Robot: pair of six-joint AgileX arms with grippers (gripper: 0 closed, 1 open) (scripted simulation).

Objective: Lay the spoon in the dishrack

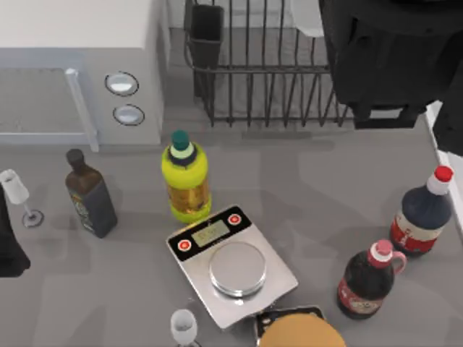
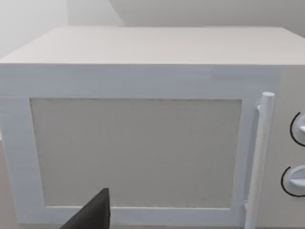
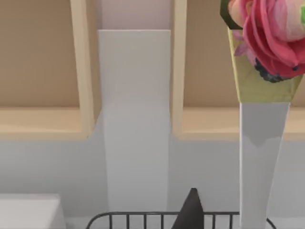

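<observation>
Here the large black wire dishrack [image 1: 268, 87] with thin upright bars sits at the table's far edge, right of the white microwave [image 1: 79, 72], its dark rectangular utensil cup [image 1: 206, 36] at the near-left corner. Right arm [image 1: 391, 58] hangs over the rack's right side (jaws: cannot tell). Left arm [image 1: 9, 246] parked at the left edge.

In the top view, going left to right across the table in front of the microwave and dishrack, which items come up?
Wine glass → dark bottle → yellow bottle → kitchen scale → red-labelled jug → red-capped bottle.
</observation>
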